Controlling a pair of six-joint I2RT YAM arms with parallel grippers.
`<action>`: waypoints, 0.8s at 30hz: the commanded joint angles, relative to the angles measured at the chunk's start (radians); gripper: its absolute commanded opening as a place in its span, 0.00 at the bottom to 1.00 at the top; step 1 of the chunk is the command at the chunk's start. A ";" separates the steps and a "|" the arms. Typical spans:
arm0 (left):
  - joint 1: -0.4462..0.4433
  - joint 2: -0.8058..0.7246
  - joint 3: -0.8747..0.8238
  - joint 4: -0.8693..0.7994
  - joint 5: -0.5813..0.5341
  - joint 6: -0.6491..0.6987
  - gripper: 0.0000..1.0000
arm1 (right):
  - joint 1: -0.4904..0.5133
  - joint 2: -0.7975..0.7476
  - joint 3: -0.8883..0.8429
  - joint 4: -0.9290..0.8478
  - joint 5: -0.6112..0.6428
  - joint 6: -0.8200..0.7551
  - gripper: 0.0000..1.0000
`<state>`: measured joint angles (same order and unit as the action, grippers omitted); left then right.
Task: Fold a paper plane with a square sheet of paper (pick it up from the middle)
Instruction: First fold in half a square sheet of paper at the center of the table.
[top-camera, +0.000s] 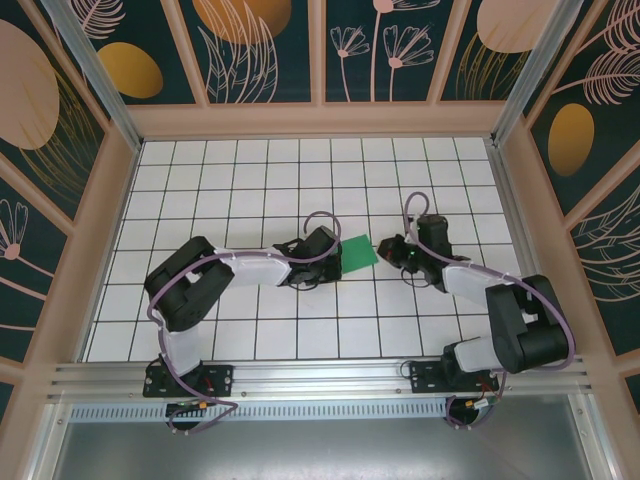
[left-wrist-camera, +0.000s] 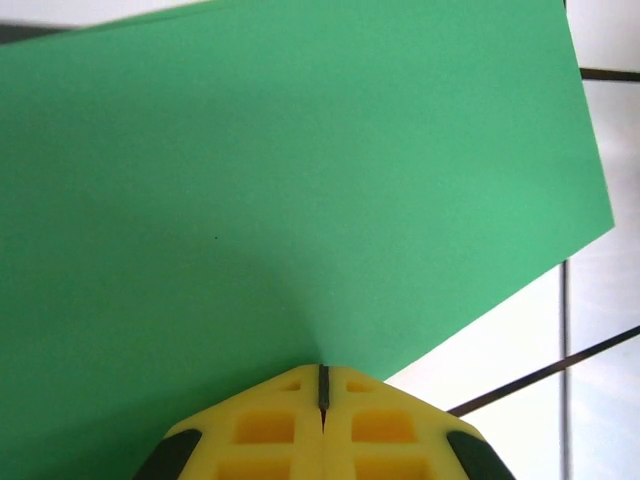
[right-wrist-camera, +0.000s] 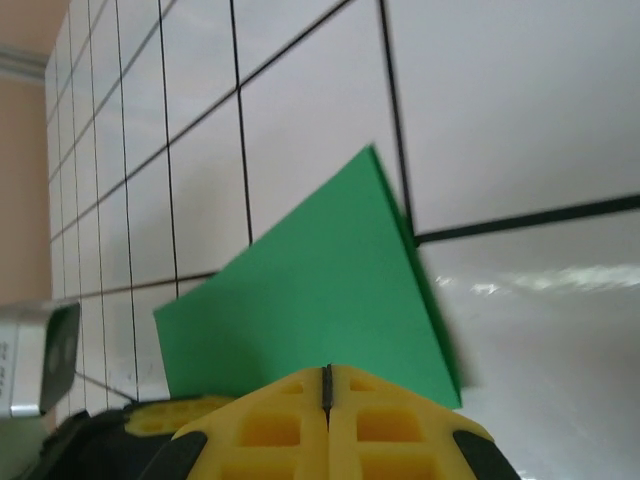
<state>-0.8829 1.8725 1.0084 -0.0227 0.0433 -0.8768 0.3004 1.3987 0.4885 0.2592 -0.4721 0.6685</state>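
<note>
- Top view: paper (top-camera: 358, 250) sits mid-frame, just R of centre, directly between L gripper (top-camera: 336, 253) and R gripper (top-camera: 386, 248). Only L gripper touches one side of it.
- Paper looks narrower than a full square, so I judge it's already folded. Can't call its long axis from above.
- L wrist: L gripper (left-wrist-camera: 323, 385) pressed together, paper (left-wrist-camera: 300, 180) edge running into the seam. I read that as pinching it.
- R wrist: R gripper (right-wrist-camera: 327, 385) likewise closed tight, but empty. Paper (right-wrist-camera: 320, 290) fans up-frame, shadow on table (right-wrist-camera: 520, 120) at its R edge, prob. lifted a bit.
- L arm is nearer. Next move hinges on this L grip.
</note>
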 joint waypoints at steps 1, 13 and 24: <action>0.009 -0.027 -0.001 -0.143 -0.112 0.248 0.00 | 0.066 0.047 0.036 0.027 0.025 0.043 0.00; 0.045 -0.059 -0.010 -0.107 -0.054 0.430 0.00 | 0.155 0.262 0.128 0.104 0.034 0.163 0.00; 0.048 -0.097 -0.066 0.160 0.018 0.045 0.04 | 0.162 0.285 0.051 0.104 0.070 0.229 0.00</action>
<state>-0.8429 1.8217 0.9920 -0.0132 0.0166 -0.6556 0.4526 1.6722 0.5713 0.3695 -0.4381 0.8711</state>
